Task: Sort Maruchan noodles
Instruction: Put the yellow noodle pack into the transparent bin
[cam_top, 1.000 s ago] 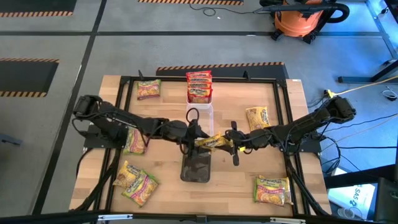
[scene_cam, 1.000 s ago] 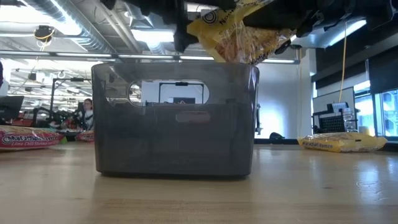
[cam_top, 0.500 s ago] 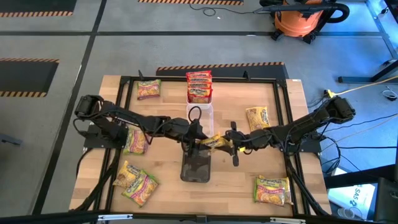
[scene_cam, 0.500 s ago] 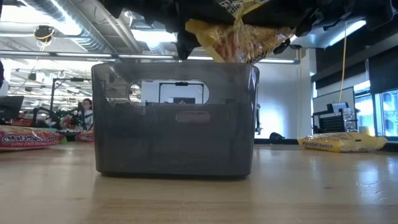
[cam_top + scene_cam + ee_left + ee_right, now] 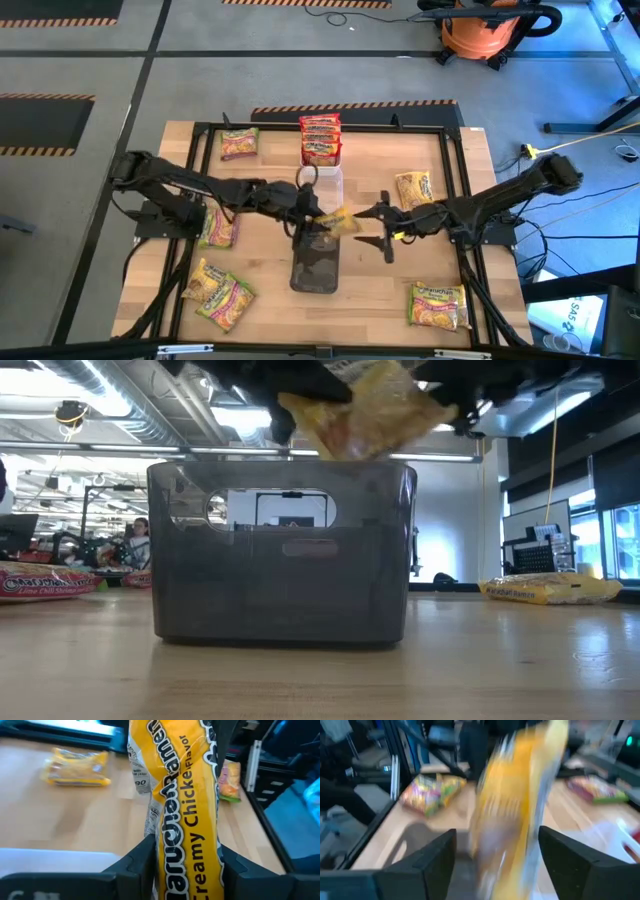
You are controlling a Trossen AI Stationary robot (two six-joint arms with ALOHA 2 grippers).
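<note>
Your wooden table (image 5: 270, 285) carries the dark tray (image 5: 317, 266) at centre front, the clear tray (image 5: 330, 180) just behind it, and behind that a tray of red-orange packets (image 5: 320, 138).

Compared with a second ago, your handover has finished. Your right gripper then held the yellow Creamy Chicken packet (image 5: 333, 220). Now only your left gripper (image 5: 312, 212) holds it, fingers closed on the packet, above the dark tray's far end. In the low view the packet (image 5: 355, 415) sits tilted just over the tray's rim (image 5: 280, 463), shifted leftward from its earlier spot. In the left wrist view it (image 5: 182, 810) fills the gap between the two fingers (image 5: 135, 865).

Your right gripper (image 5: 380, 227) has let go and drawn back to the right, its fingers spread wide and empty, near the packet but apart from it.

The loose packets have not moved: green-and-pink ones at far left (image 5: 239, 143), under the left arm (image 5: 216, 228) and at front left (image 5: 228, 299); yellow ones at front left (image 5: 203, 278), right of centre (image 5: 413, 188) and front right (image 5: 439, 304).
</note>
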